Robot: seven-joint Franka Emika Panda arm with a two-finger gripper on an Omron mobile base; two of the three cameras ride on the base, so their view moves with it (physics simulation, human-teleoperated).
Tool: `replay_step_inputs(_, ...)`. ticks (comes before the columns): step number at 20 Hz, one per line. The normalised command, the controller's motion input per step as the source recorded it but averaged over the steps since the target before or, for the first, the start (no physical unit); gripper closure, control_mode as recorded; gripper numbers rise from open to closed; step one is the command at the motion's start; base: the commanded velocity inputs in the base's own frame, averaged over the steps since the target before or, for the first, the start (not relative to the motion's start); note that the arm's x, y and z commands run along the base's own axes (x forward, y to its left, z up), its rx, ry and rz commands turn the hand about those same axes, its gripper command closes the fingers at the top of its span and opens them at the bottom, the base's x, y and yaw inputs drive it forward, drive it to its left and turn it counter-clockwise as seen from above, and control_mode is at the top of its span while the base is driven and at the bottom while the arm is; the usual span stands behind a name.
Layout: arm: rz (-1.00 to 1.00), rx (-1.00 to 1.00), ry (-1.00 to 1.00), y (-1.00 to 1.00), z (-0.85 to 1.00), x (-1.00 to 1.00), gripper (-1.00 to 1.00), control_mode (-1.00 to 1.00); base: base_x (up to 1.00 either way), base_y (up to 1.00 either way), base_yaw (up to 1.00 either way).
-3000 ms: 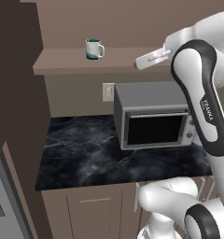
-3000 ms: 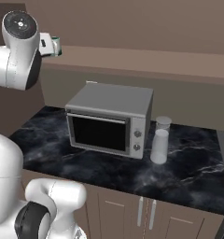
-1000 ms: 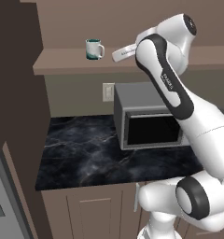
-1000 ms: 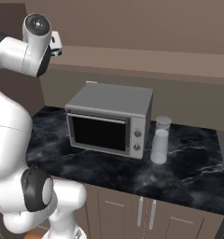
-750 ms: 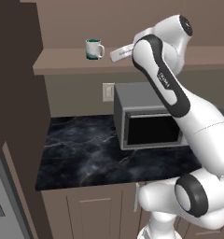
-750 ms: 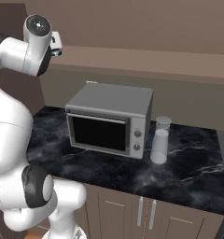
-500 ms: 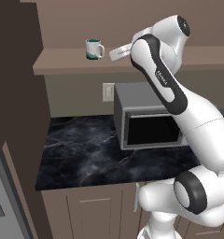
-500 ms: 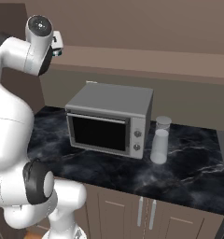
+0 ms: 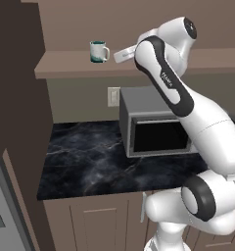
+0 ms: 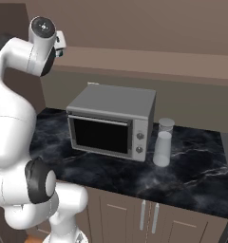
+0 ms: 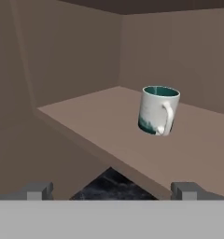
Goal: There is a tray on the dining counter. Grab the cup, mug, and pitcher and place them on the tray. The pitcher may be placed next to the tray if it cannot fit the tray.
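Note:
The white mug [image 9: 98, 51] with its teal inside and dark teal lower band stands upright on a brown wall shelf [image 9: 65, 67]. In the hand view the mug [image 11: 158, 111] is ahead and right of centre, handle turned toward me. My gripper [image 9: 117, 55] hovers at shelf height just right of the mug, apart from it. Its fingers [image 11: 37, 190] are spread wide and open with nothing between them. The grey pitcher [image 10: 162, 148] stands on the black worktop right of the microwave. The tray, dining counter and cup are out of view.
A grey microwave [image 9: 156, 125] sits on the black marble worktop [image 9: 90, 162] under the shelf, below my arm. A tall dark cabinet [image 9: 14, 98] closes off the left side. A wall outlet [image 9: 113, 96] sits behind the worktop. Walls enclose the shelf's far corner [image 11: 119, 51].
My gripper has swung left along the shelf toward the mug, still open. The mug and pitcher have not moved.

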Motion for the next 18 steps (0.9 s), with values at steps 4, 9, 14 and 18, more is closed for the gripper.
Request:
replay_step_inputs(4, 0.0, 0.0, -0.02, 0.0, 0.0, 0.18, -1.0, -1.0, 0.0, 0.0, 0.0)
replay_step_inputs(9, 0.0, 0.0, -0.02, 0.0, 0.0, 0.23, -1.0, -1.0, 0.0, 0.0, 0.0)
replay_step_inputs(14, 0.0, 0.0, 0.0, 0.0, 0.0, 0.27, -1.0, -1.0, 0.0, 0.0, 0.0)
replay_step_inputs(18, 0.0, 0.0, 0.0, 0.0, -0.01, 0.23, -1.0, -1.0, 0.0, 0.0, 0.0)
